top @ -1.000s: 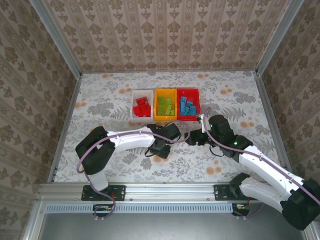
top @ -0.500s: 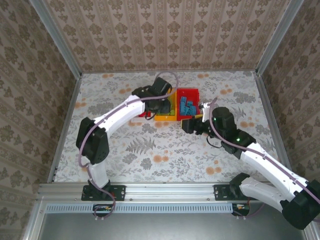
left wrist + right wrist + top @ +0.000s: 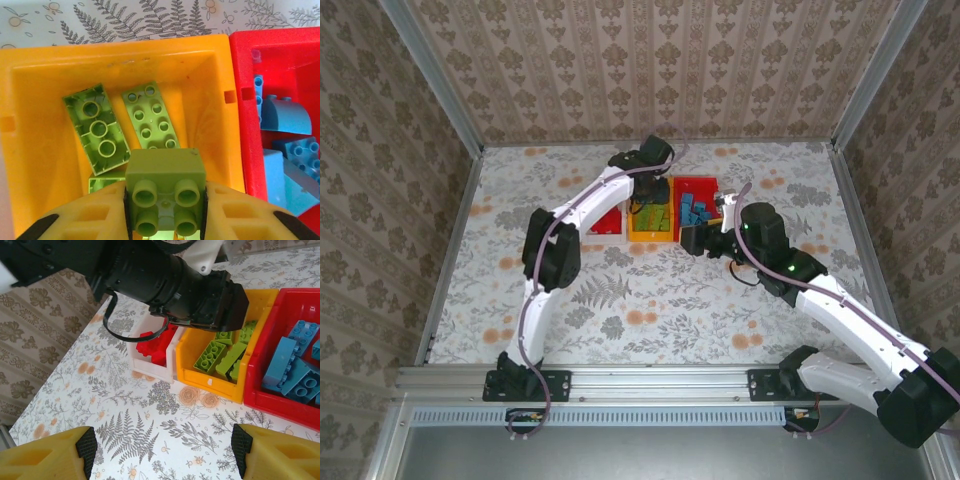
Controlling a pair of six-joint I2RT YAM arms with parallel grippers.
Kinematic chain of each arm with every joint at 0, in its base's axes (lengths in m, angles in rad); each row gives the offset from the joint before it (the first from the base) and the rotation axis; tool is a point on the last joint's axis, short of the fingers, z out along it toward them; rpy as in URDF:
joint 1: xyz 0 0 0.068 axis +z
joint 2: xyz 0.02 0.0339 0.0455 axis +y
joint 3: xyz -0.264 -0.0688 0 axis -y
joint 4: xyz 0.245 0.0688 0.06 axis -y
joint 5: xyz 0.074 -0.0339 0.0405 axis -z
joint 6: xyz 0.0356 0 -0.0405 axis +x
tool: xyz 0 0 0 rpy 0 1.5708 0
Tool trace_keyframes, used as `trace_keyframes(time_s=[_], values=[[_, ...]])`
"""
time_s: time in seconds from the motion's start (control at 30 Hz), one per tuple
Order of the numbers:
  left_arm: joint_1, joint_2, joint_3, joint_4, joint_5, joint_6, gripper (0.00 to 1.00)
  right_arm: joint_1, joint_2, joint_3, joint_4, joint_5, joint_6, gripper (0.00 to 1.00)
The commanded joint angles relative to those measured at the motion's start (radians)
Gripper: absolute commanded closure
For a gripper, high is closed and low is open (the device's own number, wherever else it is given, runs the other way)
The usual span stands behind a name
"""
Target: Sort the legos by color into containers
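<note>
**Green brick hanging over the yellow bin**

Left hand [image 3: 165,220] pinches a chunky lime 2x2 studded brick [image 3: 165,175] at the bottom middle of its wrist view, right above the glossy yellow bin [image 3: 45,130] with more lime bricks [image 3: 97,132] inside. Blue bricks [image 3: 282,117] sit in the red bin [image 3: 240,125] at right. Right hand [image 3: 162,447] hangs wide open and empty over the flowery desk [image 3: 125,400].
</note>
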Motion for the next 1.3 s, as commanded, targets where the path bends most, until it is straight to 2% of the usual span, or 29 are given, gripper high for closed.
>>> trace_keyframes(time_s=[0.0,0.1,0.3,0.37,0.4,0.5,0.6,0.63,0.67,0.73,0.77,0.8,0.87,0.9,0.97,1.03,1.17,1.27], values=[[0.013,0.012,0.048,-0.059,0.010,0.008,0.56,-0.008,-0.013,-0.004,-0.040,0.021,-0.021,0.25],[0.013,-0.022,0.029,-0.065,-0.007,-0.002,0.40,-0.011,-0.022,-0.006,-0.074,0.025,-0.050,0.24],[0.013,-0.206,-0.095,-0.046,-0.045,-0.021,0.26,-0.024,-0.021,0.064,-0.204,0.073,-0.158,0.20],[0.016,-0.302,-0.170,-0.026,-0.054,-0.029,0.04,-0.037,-0.017,0.096,-0.261,0.137,-0.159,0.13],[0.022,-0.348,-0.210,-0.012,-0.053,-0.035,0.00,-0.045,-0.013,0.111,-0.287,0.168,-0.153,0.02],[0.063,-0.539,-0.410,0.084,-0.024,-0.062,0.00,-0.071,-0.018,0.134,-0.338,0.216,-0.151,0.00],[0.132,-0.728,-0.608,0.138,-0.026,-0.088,0.00,-0.078,-0.057,0.129,-0.359,0.386,-0.104,0.00],[0.158,-0.784,-0.660,0.133,-0.044,-0.081,0.00,-0.081,-0.077,0.123,-0.362,0.432,-0.103,0.00],[0.186,-0.836,-0.713,0.113,-0.081,-0.082,0.00,-0.081,-0.093,0.122,-0.382,0.529,-0.080,0.00],[0.233,-0.929,-0.800,0.057,-0.196,-0.079,0.00,-0.088,-0.107,0.104,-0.450,0.801,-0.004,0.01],[0.243,-0.977,-0.854,0.027,-0.322,-0.092,0.00,-0.106,-0.121,0.061,-0.432,0.877,-0.006,0.00],[0.246,-1.024,-0.911,0.023,-0.425,-0.095,0.00,-0.128,-0.136,0.005,-0.373,0.899,-0.045,0.00],[0.263,-1.139,-1.070,0.084,-0.563,-0.037,0.00,-0.189,-0.180,-0.126,-0.236,0.890,-0.109,0.00],[0.276,-1.188,-1.130,0.104,-0.601,-0.022,0.00,-0.217,-0.196,-0.181,-0.174,0.867,-0.126,0.00],[0.295,-1.310,-1.297,0.261,-0.653,0.129,0.00,-0.287,-0.214,-0.281,-0.049,0.782,-0.151,0.00],[0.311,-1.401,-1.429,0.412,-0.694,0.232,0.00,-0.321,-0.201,-0.347,0.050,0.753,-0.158,0.00],[0.415,-1.430,-1.604,0.664,-0.544,0.409,0.00,-0.340,-0.087,-0.416,0.256,0.686,-0.228,0.00],[0.482,-1.359,-1.675,0.838,-0.436,0.449,0.00,-0.360,0.031,-0.445,0.435,0.626,-0.281,0.00]])
